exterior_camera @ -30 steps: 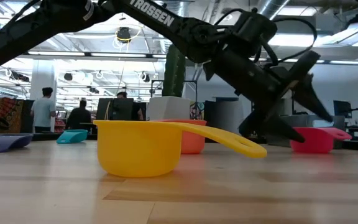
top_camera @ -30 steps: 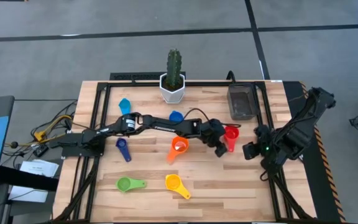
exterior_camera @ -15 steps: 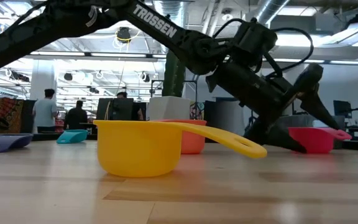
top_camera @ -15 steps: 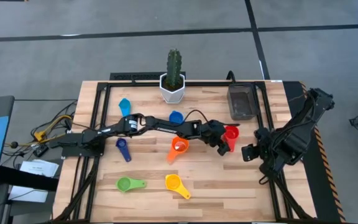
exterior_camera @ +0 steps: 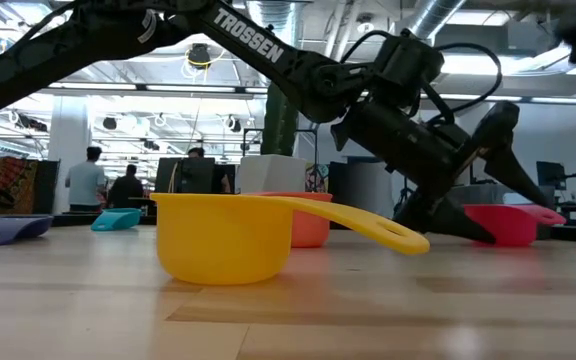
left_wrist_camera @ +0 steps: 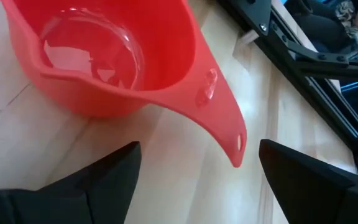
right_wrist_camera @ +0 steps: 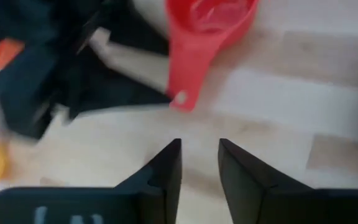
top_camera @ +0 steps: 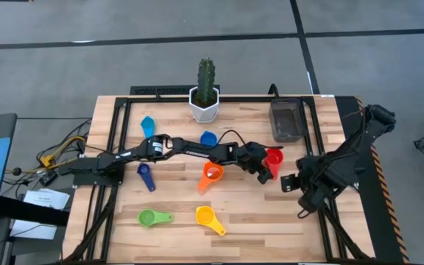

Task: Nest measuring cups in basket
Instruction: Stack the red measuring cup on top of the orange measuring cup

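The red measuring cup (top_camera: 273,157) stands upright on its base right of centre, with its handle (left_wrist_camera: 225,118) toward the near edge. My left gripper (top_camera: 264,172) is low at that handle, open, a finger on either side of the handle's free end (left_wrist_camera: 237,148) without touching it. My right gripper (top_camera: 288,182) hovers just right of it, open by a narrow gap, facing the red cup (right_wrist_camera: 211,18). The orange (top_camera: 212,174), yellow (top_camera: 207,217), green (top_camera: 152,218), dark blue (top_camera: 146,177), blue (top_camera: 208,138) and light blue (top_camera: 147,124) cups lie scattered. The dark grey basket (top_camera: 287,120) stands at the far right.
A white hexagonal cactus pot (top_camera: 205,104) stands at the far edge, left of the basket. In the low view the yellow cup (exterior_camera: 230,236) sits nearest, with the orange cup (exterior_camera: 306,226) behind it. People stand in the room beyond the table. Cables lie off the table's left side.
My left gripper has dropped toward the table and moved in on the red cup's handle, staying open. My right arm has swung a little toward the table's left and near edge, closer to the red cup. No cup has moved.
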`<state>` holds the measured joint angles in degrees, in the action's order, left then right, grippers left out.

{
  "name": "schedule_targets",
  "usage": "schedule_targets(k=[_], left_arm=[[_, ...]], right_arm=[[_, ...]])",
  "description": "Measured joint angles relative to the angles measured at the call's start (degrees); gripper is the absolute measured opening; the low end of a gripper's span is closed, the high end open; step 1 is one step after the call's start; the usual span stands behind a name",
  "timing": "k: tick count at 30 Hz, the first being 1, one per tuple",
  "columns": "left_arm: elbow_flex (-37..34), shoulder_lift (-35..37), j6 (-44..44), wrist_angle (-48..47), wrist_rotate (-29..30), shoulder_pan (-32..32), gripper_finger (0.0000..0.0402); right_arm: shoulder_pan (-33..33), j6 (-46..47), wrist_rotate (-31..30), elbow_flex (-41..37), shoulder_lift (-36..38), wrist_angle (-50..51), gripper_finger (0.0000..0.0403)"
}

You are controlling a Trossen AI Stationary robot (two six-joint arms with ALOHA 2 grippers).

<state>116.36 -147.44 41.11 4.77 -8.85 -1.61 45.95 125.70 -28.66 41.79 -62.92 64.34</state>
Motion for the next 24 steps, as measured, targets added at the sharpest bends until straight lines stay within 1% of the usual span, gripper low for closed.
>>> schedule_targets(k=[5, 11, 14, 18, 24], left_arm=[[0.0, 0.0, -0.1, 0.2, -1.0, 0.0, 0.0320], [0.0, 0.0, -0.1, 0.3, -1.1, -0.2, 0.0320], [0.0, 0.0, -0.1, -0.5, -1.3, -0.5, 0.0320], [0.0, 0.0, -0.4, -1.8, -1.4, -1.0, 0.0310], [0.0, 0.0, -2.1, -2.4, -1.5, -1.3, 0.0259]], right_arm=[[-3.6, -2.5, 0.1, -4.5, 0.0, -1.8, 0.0075], [-7.7, -7.7, 0.3, -11.5, 0.0, -14.2, 0.0035], [-9.2, -8.6, 0.1, -14.0, 0.0, -19.1, 0.0018], [-9.8, -9.2, -0.4, -14.9, 0.0, -19.8, 0.0011], [-11.5, -13.2, -0.6, -15.0, 0.0, -20.1, 0.0018]])
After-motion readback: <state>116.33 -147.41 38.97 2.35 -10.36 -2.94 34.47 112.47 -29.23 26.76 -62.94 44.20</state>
